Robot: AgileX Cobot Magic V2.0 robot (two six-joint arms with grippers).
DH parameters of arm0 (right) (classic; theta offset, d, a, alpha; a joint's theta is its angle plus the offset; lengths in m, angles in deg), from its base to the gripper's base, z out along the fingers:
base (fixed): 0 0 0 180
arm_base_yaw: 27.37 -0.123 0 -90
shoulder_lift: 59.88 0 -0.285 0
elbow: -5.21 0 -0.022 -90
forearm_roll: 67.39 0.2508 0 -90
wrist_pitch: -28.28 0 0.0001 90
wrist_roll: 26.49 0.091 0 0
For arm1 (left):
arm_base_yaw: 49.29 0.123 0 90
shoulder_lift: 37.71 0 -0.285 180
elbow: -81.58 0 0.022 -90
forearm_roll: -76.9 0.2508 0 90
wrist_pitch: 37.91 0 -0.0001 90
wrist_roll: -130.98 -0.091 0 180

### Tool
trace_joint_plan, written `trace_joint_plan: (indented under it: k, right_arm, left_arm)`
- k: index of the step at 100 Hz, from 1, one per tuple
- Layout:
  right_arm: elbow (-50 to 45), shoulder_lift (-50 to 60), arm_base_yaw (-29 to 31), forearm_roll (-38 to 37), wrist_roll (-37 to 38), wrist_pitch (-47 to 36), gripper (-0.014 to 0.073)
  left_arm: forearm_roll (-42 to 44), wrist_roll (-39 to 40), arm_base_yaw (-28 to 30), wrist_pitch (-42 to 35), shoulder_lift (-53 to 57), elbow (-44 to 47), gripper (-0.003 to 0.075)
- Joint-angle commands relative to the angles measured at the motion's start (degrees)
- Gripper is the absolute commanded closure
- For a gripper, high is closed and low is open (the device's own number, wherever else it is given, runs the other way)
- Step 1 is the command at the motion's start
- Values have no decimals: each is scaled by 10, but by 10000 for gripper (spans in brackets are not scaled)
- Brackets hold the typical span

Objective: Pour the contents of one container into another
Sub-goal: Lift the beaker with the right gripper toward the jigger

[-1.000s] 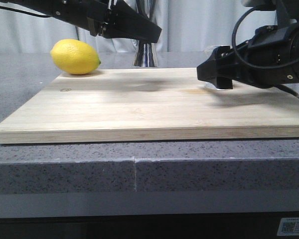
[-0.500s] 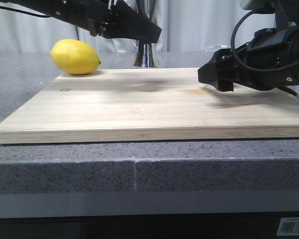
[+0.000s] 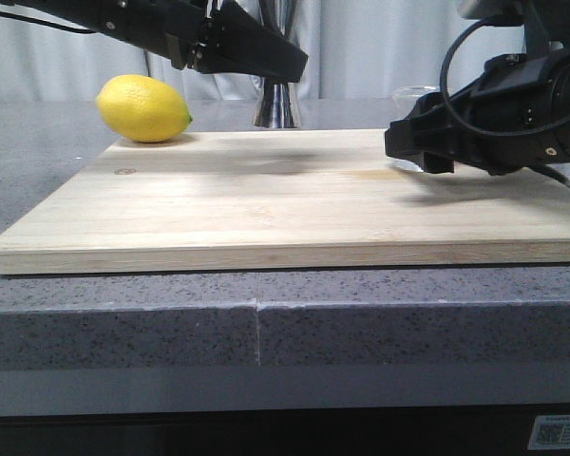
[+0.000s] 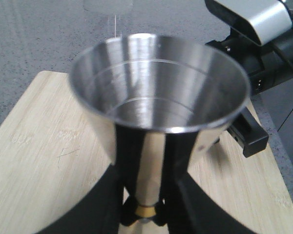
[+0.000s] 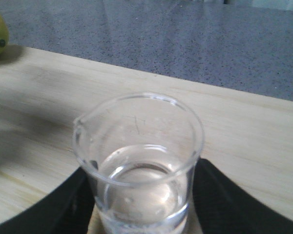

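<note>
On the far left a lemon (image 3: 143, 108) was parked at the back corner of the wooden cutting board (image 3: 266, 204), well away from the action. Next over, the jigger (image 4: 158, 102) was pinched at its narrow gold-banded waist by the left gripper (image 4: 147, 207), fingers pressed in on both sides, and it was held upright in the air above the board with its open cup facing up (looked empty and dry inside, as far as could be told). Further right, the beaker (image 5: 139, 163) was just being clamped between the right gripper's (image 5: 141, 214) black pads, roughly upright, with clear liquid in its lower part; in the front view only its rim could be made out poking above the gripper body over the right side of the board. Whether its base was touching the wood couldn't be settled from these angles. The two vessels were well apart, so no pouring was under way yet. The risks from here, as judged: the jigger's mouth isn't wide, so if the spout isn't lined up over it, liquid gets dumped on the board; a fast tilt could overshoot the rim; and smooth glass could slip in the pads if tipped hard.
</note>
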Motion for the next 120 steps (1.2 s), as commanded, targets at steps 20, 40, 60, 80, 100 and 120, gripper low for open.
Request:
trace_joint_plan:
  k: [20,40,60,80,100,120]
  right_arm:
    - [17,17,0,-5,-1,-46,281]
    - [17,17,0,-6,-1,-50,337]
    - [17,17,0,-7,-1,-50,357]
    - [17,17,0,-8,-1,-50,357]
    - [17,17,0,-8,-1,-50,357]
    - [17,17,0,-11,-1,-50,357]
  left_arm:
    - [-45,3,2,44,40,-17,678]
    - [-45,3,2,44,40,-17,678]
    - [-45,3,2,44,40,-17,678]
    - [-45,3,2,44,40,-17,678]
    - [-44,3,2,44,40,-17,678]
    - [-41,3,2,44,40,-17,678]
